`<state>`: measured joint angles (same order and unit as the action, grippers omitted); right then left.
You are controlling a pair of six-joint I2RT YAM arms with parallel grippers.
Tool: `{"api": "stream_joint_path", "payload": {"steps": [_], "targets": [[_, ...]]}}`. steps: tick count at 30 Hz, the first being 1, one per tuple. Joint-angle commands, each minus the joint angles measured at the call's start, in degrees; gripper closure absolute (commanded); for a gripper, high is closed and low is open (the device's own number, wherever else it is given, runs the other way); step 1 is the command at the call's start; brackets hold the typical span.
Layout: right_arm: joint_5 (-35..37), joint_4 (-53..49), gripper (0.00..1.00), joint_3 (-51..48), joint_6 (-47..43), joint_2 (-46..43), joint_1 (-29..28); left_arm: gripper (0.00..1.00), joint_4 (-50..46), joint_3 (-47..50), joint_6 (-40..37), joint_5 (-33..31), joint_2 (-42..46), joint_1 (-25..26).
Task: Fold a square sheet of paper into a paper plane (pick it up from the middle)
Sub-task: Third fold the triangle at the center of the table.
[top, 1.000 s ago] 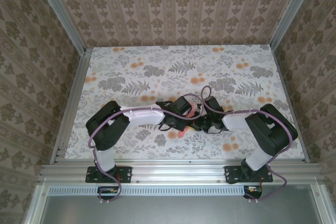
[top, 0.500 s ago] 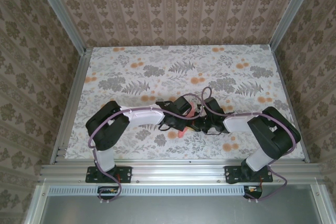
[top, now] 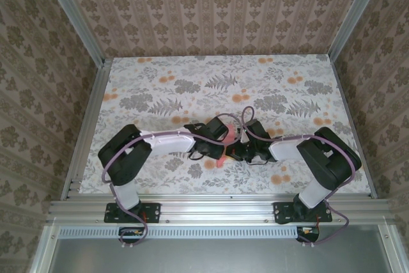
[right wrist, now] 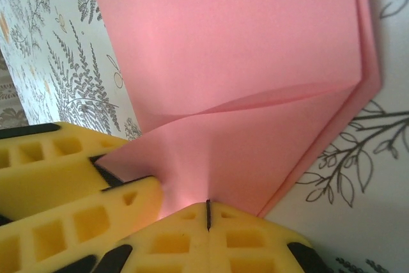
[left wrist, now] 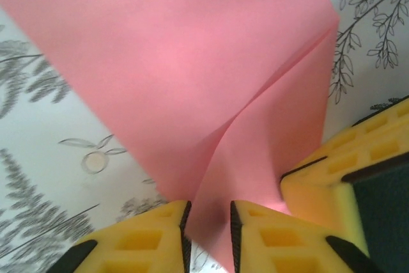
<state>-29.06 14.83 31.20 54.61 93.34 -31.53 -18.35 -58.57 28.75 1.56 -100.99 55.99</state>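
The square sheet of paper is salmon pink, creased into a folded, pointed shape, and held on the table by my right gripper alone. My left gripper is open a little; a flap of the paper runs loose through the gap between its yellow pads. The jaws of my right gripper are pressed together, shut on the paper's near edge. From above, the two grippers meet near the table's front middle, with a bit of pink paper showing under them. The right fingers stand close beside the left ones.
The table has a floral cover, with patterned walls on three sides and a metal rail along the near edge. Purple cables loop over both wrists.
My left gripper's jaws have parted slightly from shut. The left arm has shifted a little to the left. The right gripper stays clamped on the paper.
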Motion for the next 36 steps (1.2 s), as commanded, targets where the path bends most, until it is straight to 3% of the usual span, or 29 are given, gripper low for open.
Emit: {"api": "stream_joint_path", "payload": {"steps": [1,9,15,20,36], "targets": [[4.14,-8.66,0.98,-0.97,-1.88,1.53,-0.58,0.73,0.86,1.08,0.45,1.70,3.81,-1.80],[3.75,-8.58,0.97,-0.70,-1.71,1.33,-0.55,0.72,1.82,0.20,-0.30,4.43,3.19,-3.09],[4.08,-8.90,0.97,-0.61,-1.62,1.24,-0.56,0.83,1.87,-0.46,0.49,3.88,4.16,-3.28],[4.54,-8.68,0.97,-0.69,-1.09,0.72,-0.55,0.91,2.26,-0.90,-0.04,7.52,2.61,-3.39],[3.01,-7.64,0.89,-1.29,0.02,-8.26,-0.73,0.98,-0.28,-3.80,-0.09,7.33,-5.88,-3.49]]}}
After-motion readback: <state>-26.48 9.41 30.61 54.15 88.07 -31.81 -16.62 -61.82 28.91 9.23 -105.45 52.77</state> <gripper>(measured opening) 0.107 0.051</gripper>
